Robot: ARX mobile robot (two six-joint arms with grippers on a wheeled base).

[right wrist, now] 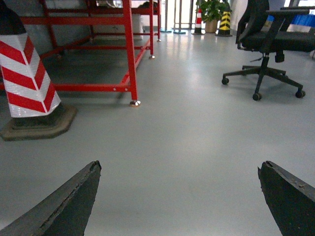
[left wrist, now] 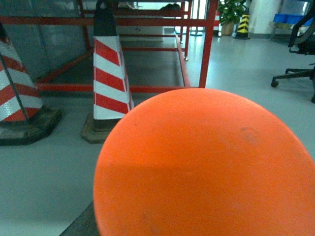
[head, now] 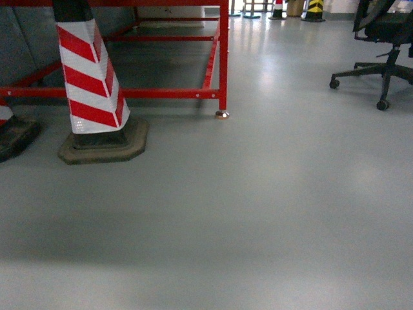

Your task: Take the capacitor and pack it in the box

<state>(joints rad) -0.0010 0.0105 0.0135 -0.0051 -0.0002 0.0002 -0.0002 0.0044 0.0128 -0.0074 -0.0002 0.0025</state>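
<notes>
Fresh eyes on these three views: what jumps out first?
In the left wrist view, a big orange rounded surface right at the lens fills the lower frame; what it is cannot be told. Next comes the red-and-white striped cone beside the red metal frame at the head view's left. A black office chair stands at the right wrist view's upper right.

Open grey floor (head: 271,206); cone (head: 90,84), red frame (head: 222,58) left; chair (head: 384,39) right.

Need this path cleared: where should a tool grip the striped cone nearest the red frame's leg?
Probably the cone, at its narrow dark top, from above: it stands upright and tapers upward, while its striped body and base look too wide.
</notes>
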